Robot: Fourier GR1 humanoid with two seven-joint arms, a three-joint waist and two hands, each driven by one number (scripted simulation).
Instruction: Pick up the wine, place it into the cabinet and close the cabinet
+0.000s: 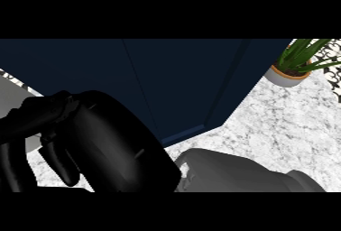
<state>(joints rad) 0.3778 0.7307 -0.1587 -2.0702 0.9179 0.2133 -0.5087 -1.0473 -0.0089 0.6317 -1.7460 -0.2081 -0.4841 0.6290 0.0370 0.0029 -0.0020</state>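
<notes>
You face a dark blue cabinet (166,81) filling the upper view, its door standing open. Below it, your right hand (100,140) looms large and black at lower left, fingers curled downward; whether they grasp anything cannot be told. A grey forearm (233,173) enters at lower right; its hand is the large black one. The wine is not visible. A potted plant (296,63) stands on the marble counter (286,126).

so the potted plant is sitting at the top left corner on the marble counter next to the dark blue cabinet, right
Not quite. The head view shows the potted plant at the top right corner, not the top left. The rest holds: it sits on the marble counter beside the dark blue cabinet.
</notes>
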